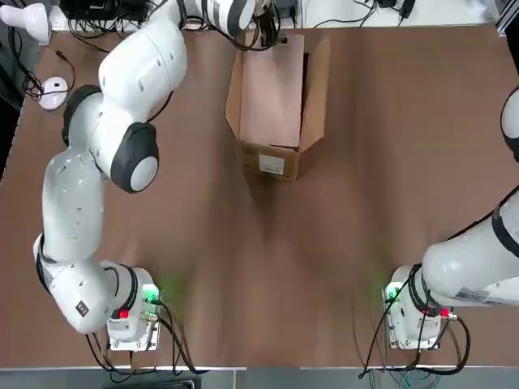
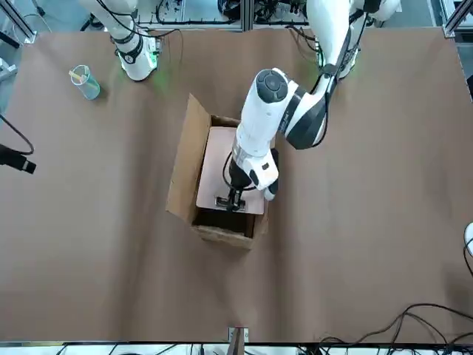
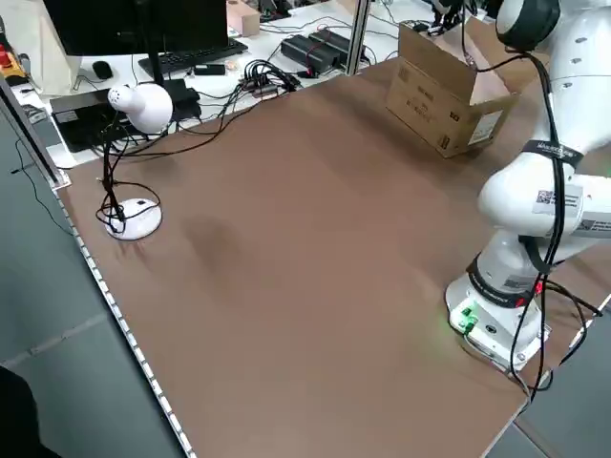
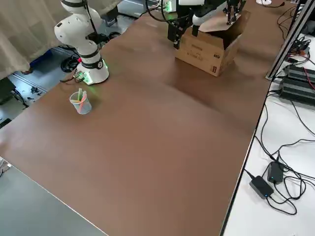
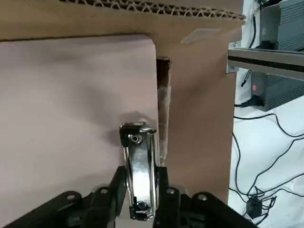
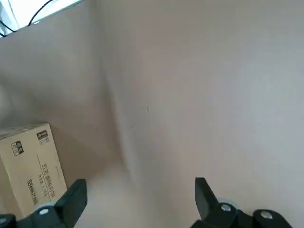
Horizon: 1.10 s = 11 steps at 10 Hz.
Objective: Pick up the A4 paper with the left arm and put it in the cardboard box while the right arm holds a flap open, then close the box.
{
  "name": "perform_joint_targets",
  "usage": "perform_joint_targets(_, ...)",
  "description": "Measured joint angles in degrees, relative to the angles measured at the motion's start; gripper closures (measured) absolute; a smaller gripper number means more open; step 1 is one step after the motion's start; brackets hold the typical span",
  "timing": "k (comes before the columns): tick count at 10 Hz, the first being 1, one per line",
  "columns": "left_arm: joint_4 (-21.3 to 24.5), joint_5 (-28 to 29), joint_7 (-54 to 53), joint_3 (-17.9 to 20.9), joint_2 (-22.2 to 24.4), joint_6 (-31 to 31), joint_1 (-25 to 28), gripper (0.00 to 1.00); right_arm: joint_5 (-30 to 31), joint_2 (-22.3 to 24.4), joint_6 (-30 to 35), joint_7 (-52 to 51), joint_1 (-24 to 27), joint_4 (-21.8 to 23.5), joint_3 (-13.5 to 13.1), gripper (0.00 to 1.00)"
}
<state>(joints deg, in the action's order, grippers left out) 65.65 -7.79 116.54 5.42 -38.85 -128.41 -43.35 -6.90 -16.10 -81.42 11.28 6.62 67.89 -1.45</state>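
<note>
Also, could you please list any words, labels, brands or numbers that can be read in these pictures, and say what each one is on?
None can be read as text.
White label on the cardboard box: dark print, too small to read.
Box side in the right wrist view: a label and rows of characters, too blurred to read.
Box side in the left side view: dark printing, unreadable.
Stickers on the left arm: too small to read.

The left gripper point(image 5: 141, 183) is seen at the bottom centre, its fingers point(image 5: 118, 183) clamped on the silver clip point(image 5: 138, 166) of the paper point(image 5: 66, 109), which fills the frame's left. The box point(image 5: 194, 95) wall is seen above and right, with cables point(image 5: 266, 142) at far right.
</note>
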Motion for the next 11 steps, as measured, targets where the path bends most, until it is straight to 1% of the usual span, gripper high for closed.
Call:
perform_joint_targets(5,0.3,0.0,-0.6,0.0,-1.4,-0.1,-0.4,0.69,0.0,0.0,0.0,0.0,0.0,0.0,0.0,0.0)
perform_joint_targets(11,0.4,0.0,-0.6,-0.3,-2.5,-2.5,-0.5,0.69,0.0,0.0,0.0,0.0,0.1,0.0,0.0,0.0)
